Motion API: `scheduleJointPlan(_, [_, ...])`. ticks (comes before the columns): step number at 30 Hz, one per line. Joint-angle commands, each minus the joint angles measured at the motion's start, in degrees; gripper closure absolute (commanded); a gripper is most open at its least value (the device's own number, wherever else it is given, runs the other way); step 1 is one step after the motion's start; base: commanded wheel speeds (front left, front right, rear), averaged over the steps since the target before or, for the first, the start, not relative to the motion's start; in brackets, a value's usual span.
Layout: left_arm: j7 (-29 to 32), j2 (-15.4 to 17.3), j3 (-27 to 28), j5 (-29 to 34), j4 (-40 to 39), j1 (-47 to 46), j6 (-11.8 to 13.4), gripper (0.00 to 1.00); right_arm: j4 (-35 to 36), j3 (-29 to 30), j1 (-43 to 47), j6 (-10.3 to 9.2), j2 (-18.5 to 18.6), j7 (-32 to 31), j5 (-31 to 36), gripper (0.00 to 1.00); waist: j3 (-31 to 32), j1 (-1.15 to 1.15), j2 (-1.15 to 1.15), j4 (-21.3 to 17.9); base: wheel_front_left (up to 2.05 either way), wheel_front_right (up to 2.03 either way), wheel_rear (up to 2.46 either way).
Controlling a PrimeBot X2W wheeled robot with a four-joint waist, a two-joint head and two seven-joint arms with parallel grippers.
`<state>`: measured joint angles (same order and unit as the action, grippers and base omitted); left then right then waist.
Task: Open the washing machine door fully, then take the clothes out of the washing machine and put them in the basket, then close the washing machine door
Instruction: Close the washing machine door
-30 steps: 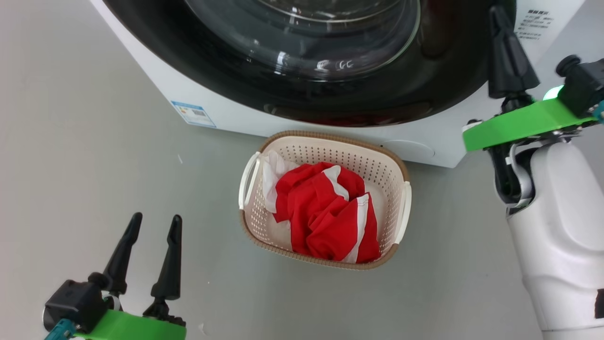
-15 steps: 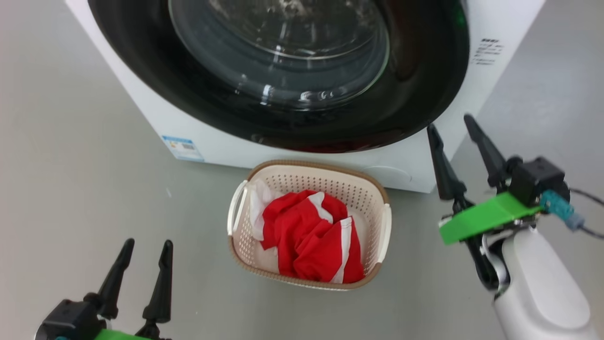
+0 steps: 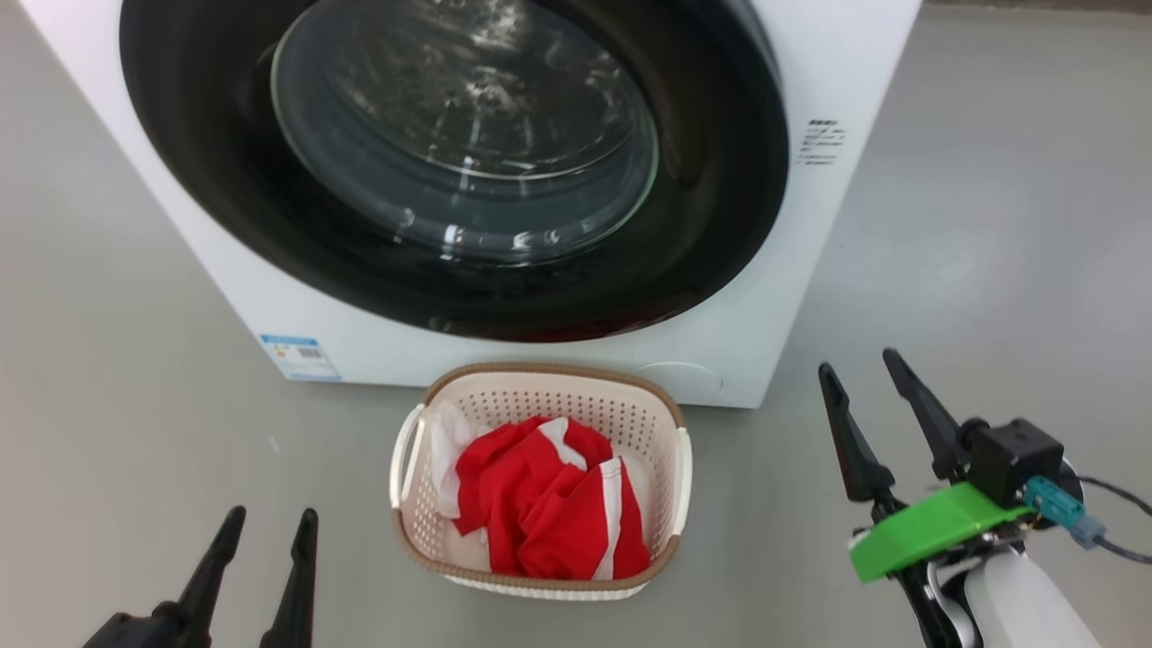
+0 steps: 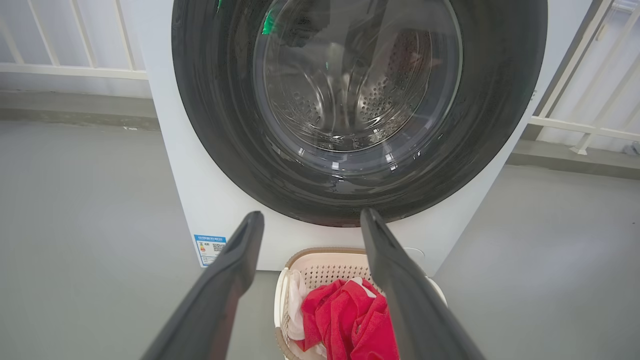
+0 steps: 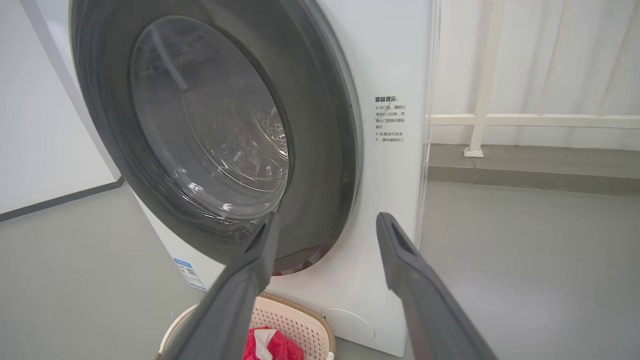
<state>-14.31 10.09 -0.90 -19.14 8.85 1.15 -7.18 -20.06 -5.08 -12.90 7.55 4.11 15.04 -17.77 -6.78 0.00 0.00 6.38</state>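
The washing machine (image 3: 837, 72) stands ahead, and its washing machine door (image 3: 711, 207) lies shut flat against the front, with the steel drum showing through the glass. On the floor just in front sits the basket (image 3: 540, 371) holding the red and white clothes (image 3: 540, 504). My left gripper (image 3: 273, 513) is open and empty, low and to the left of the basket. My right gripper (image 3: 856, 360) is open and empty, to the right of the basket and clear of the machine. In the left wrist view my left gripper (image 4: 311, 214) points at the door (image 4: 215, 125). In the right wrist view my right gripper (image 5: 328, 217) points at the door's right rim (image 5: 325, 150).
Grey floor (image 3: 990, 225) lies open on both sides of the machine. A blue label (image 3: 300, 357) marks the machine's lower left front. White railing (image 5: 530, 120) and a low kerb run behind the machine. A cable (image 3: 1111, 490) trails from my right wrist.
The head camera has pulled back and tilted up. My right gripper went from shut by the door's right edge to open, lower and away from the machine. The left stayed open.
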Motion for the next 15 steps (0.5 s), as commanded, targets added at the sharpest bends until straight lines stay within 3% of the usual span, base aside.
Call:
scheduleJointPlan(1, [-0.7,1.6,2.1,0.1,-1.0,-0.3,-0.3,0.0,1.8,-1.5,0.9,-0.06,0.7,0.0,-0.5,0.0,1.8,0.0,0.0,-1.7,0.0,0.0,0.0])
scheduleJointPlan(15, [-0.7,2.2,4.2,0.4,-0.7,3.2,-0.3,0.0,3.7,0.6,9.3,-0.06,1.9,0.0,-1.0,0.0,5.1,0.0,0.0,-6.1,0.0,0.0,0.0])
